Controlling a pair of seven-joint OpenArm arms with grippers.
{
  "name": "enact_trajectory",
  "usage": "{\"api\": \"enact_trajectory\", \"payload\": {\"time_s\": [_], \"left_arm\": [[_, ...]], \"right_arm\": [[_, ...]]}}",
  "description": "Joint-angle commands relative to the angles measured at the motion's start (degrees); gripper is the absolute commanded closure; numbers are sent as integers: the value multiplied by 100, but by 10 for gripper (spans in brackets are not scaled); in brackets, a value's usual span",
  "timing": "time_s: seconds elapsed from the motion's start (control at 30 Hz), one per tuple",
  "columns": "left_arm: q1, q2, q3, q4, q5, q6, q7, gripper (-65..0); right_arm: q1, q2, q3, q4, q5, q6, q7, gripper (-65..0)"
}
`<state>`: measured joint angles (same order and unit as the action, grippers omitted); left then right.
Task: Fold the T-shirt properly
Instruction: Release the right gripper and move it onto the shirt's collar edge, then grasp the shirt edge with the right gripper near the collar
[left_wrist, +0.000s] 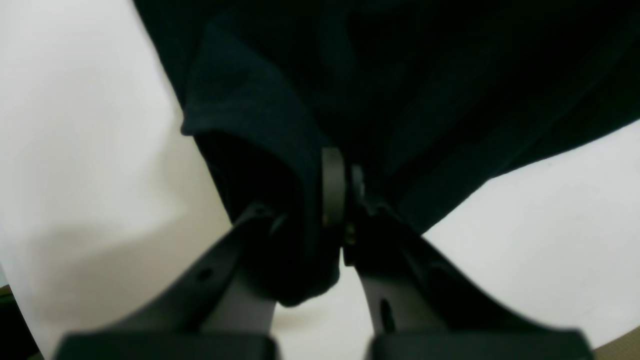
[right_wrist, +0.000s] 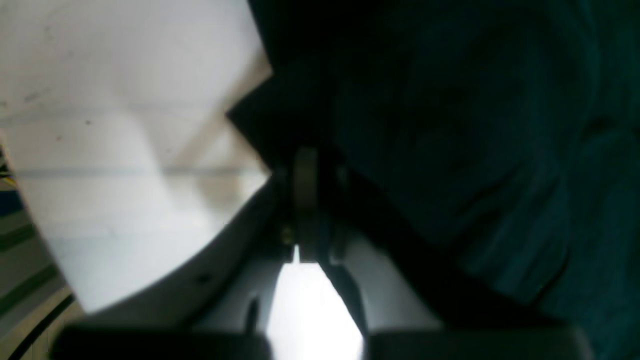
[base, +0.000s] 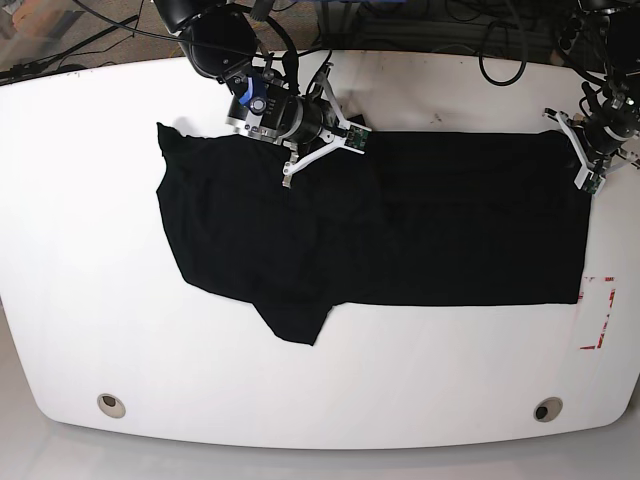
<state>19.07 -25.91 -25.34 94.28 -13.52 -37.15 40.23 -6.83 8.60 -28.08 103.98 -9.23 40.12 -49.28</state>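
Pinching T-shirt (base: 400, 230) edges, seemingly, both claws

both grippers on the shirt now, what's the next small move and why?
Probably keep the left gripper still and tighten the right one a little, then open it to let go of the cloth there. The left gripper is shut on the T-shirt at its far corner, and the right gripper is shut on the far edge near the middle. The cloth lies flat on the white table.

A robotics lab: white table (base: 70, 250), loose cables (base: 500, 40), red tape marks (base: 600, 315).
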Motion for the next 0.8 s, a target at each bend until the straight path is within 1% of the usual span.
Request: {"api": "enact_trajectory", "payload": {"time_s": [0.0, 0.3, 0.57, 0.77], "left_arm": [[-30, -103, -55, 88, -42, 9, -97, -3], [-39, -103, -55, 88, -42, 9, -97, -3], [-39, -103, -55, 88, -33, 9, -97, -3], [-30, -103, -55, 88, -33, 9, -97, -3]], "right_arm": [[19, -3, 8, 243, 31, -12, 106, 0], [-51, 23, 16, 270, 22, -12, 106, 0], [-130, 23, 51, 1026, 22, -12, 97, 0], [-25, -3, 491, 1008, 66, -12, 97, 0]]}}
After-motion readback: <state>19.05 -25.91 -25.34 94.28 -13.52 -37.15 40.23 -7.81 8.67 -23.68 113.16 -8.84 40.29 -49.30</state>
